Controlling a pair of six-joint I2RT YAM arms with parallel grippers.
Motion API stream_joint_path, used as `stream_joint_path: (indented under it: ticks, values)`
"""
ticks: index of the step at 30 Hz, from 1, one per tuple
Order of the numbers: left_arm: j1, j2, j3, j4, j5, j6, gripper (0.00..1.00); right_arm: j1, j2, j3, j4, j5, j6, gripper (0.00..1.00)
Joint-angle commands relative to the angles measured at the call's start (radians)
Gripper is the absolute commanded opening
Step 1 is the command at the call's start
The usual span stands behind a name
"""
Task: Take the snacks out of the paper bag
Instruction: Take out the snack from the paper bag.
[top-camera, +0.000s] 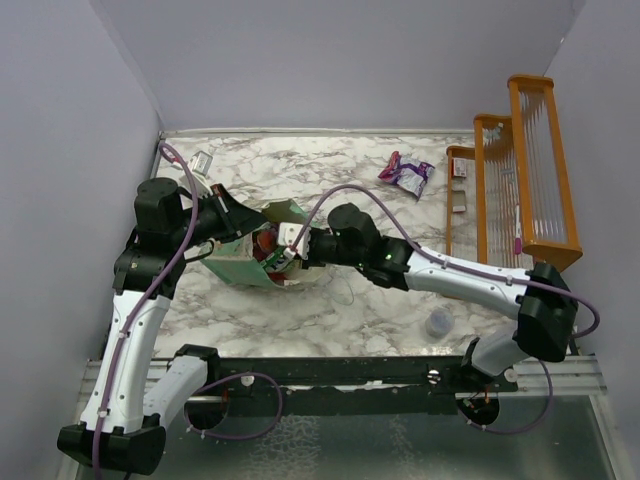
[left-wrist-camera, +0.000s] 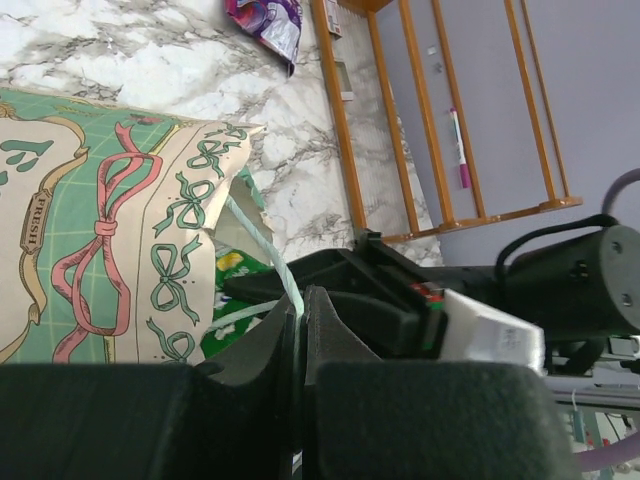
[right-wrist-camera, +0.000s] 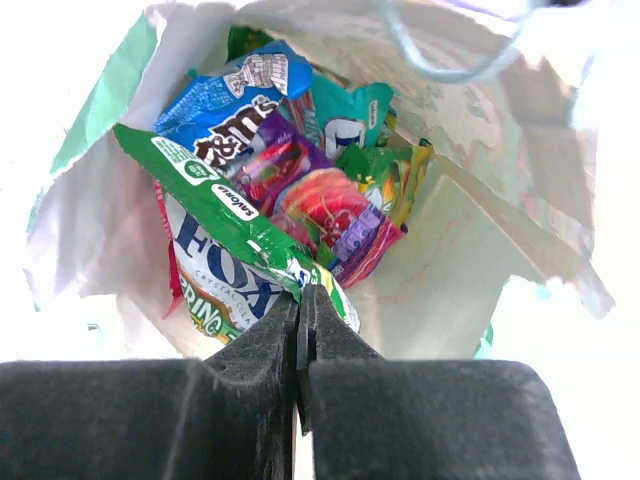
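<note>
your left claw (left-wrist-camera: 300, 305) is pinched tight on the thin pale string handle (left-wrist-camera: 262, 240) of the paper bag (top-camera: 232, 268), which lies on its side toward the left edge of the marbled table (top-camera: 340, 310), matte mint paper printed with cream panels and bows. your right claw (right-wrist-camera: 300, 300) sits in the bag's white mouth, fingers pressed together on the corner of a long crinkly green packet (right-wrist-camera: 215, 210). behind it glossy foil snacks (right-wrist-camera: 300, 190) are heaped, blue, teal and red. one crumpled purple-pink packet (top-camera: 405, 173) lies near the far right corner, beside the slatted orange rack (top-camera: 520, 170)
</note>
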Motion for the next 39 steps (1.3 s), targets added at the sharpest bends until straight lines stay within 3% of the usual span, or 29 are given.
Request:
stream_joint_path:
  ticks: [1, 10, 14, 25, 30, 36, 39]
  values:
    - [0.001, -0.016, 0.02, -0.008, -0.024, 0.021, 0.0, 0.0, -0.076, 0.018, 0.114, 0.032, 0.251, 0.01]
    - [0.001, -0.018, 0.02, -0.005, -0.018, 0.018, 0.0, 0.0, -0.109, 0.116, 0.072, 0.164, 0.417, 0.01]
    - [0.001, -0.03, 0.016, -0.01, -0.034, 0.017, 0.0, 0.0, -0.119, 0.213, -0.031, 0.28, 0.512, 0.01]
    - [0.001, -0.069, 0.0, -0.001, -0.096, 0.019, 0.0, 0.001, -0.351, 0.225, -0.207, 0.385, 0.528, 0.01]
    - [0.001, -0.077, 0.008, -0.016, -0.118, 0.036, 0.0, -0.001, -0.432, 0.241, -0.272, 0.601, 0.581, 0.01]
    - [0.001, -0.065, 0.05, -0.06, -0.137, 0.072, 0.0, -0.008, -0.368, 0.155, -0.145, 1.18, 0.447, 0.01]
    - [0.001, -0.064, 0.063, -0.084, -0.153, 0.082, 0.0, -0.084, -0.274, 0.098, -0.117, 1.191, 0.408, 0.01]
